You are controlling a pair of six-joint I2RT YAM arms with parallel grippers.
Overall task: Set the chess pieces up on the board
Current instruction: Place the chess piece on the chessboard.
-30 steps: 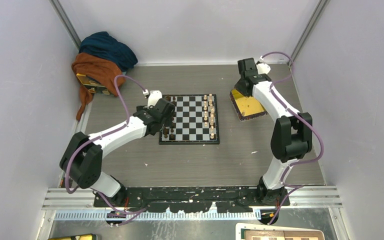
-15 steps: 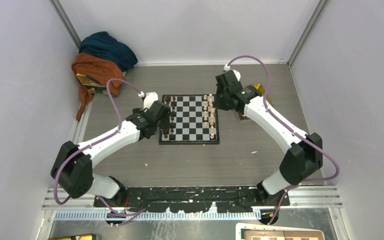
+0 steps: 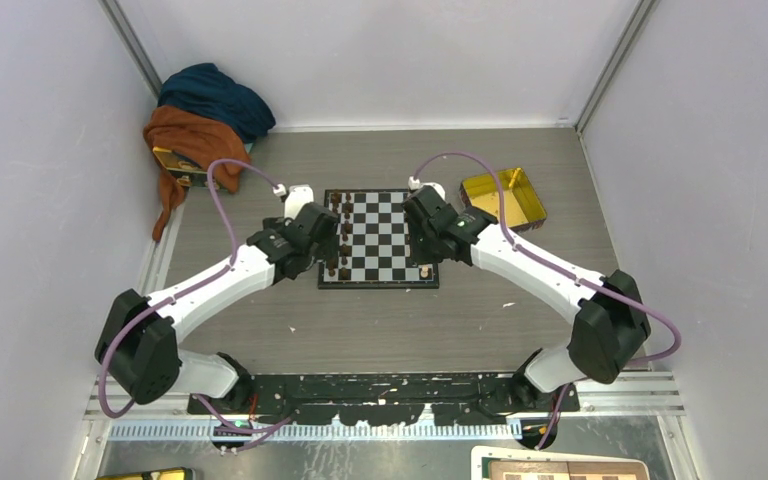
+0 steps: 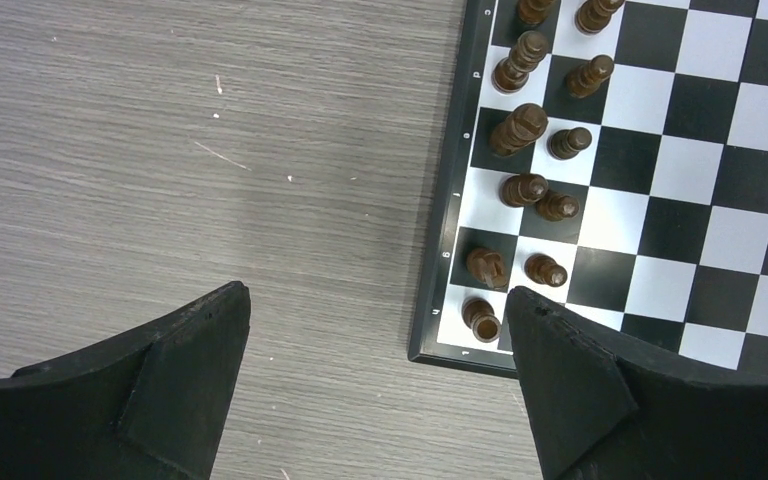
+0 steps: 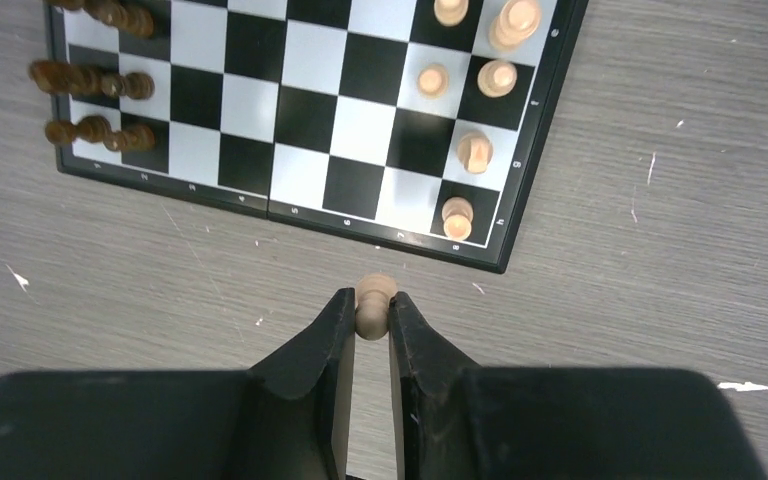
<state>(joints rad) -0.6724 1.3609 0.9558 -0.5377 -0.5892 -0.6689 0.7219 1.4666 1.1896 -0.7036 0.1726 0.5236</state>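
Top view: both arms reach over the board (image 3: 380, 240). The right arm's head covers most of the board's right-hand files. Neither claw's opening can be read from this view. Only this view clearly shows the yellow tray (image 3: 505, 200), which lies on the table to the right of the board and apart from it.

Right wrist view: the right gripper (image 5: 372, 308) is closed on one light piece (image 5: 375, 292), pinched near its round head with the base clear of the fingertips. The piece appears just outside the board's border, near a corner. Other light pieces (image 5: 475, 150) stand on the two nearest files.

Left wrist view: the left gripper (image 4: 375, 310) is wide open and holds nothing. It straddles the board's border. Dark pieces (image 4: 520, 128) fill the two adjacent files.
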